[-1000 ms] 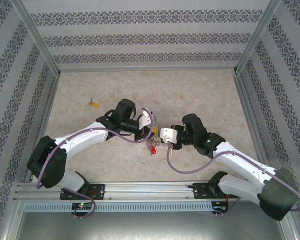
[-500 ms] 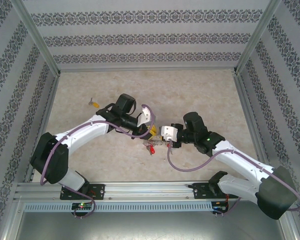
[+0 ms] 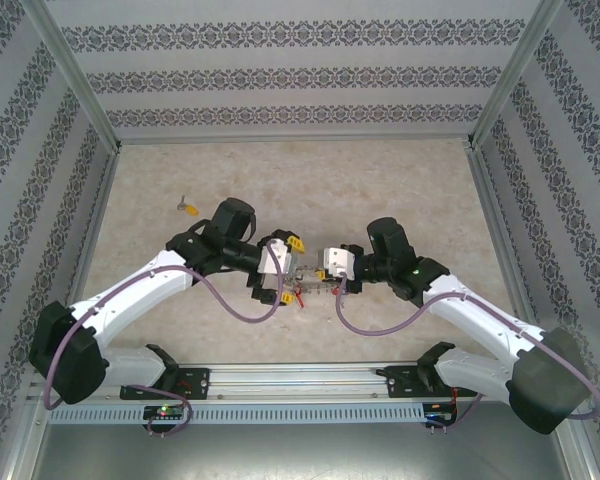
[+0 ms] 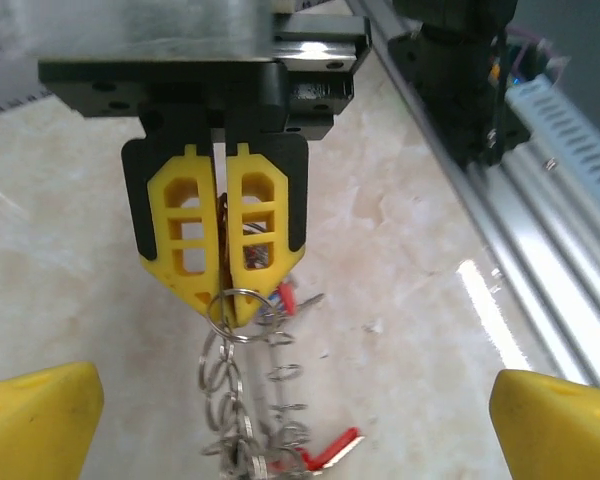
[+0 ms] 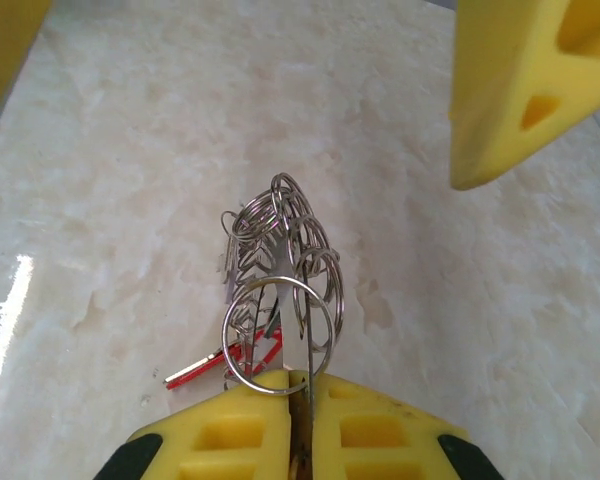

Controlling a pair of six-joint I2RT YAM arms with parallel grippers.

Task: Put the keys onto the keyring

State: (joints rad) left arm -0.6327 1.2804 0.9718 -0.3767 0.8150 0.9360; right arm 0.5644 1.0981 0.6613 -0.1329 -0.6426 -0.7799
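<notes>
From above, the left gripper [image 3: 289, 270] stands wide open and holds nothing. It is just beside the right gripper [image 3: 318, 277], near the middle of the table [image 3: 400, 180]. One yellow-headed key [image 3: 188, 206] lies well apart, toward the far left corner.

In the left wrist view, the right gripper is pinched tight on the keyring [image 4: 242, 400].

In the right wrist view, red tags [image 5: 205, 365] sit among the rings, with bare tabletop all round.

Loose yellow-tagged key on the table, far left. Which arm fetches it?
Left. The left gripper is open and empty, and the key lies on its side of the table. The right gripper is shut on the keyring, so it is busy.
</notes>
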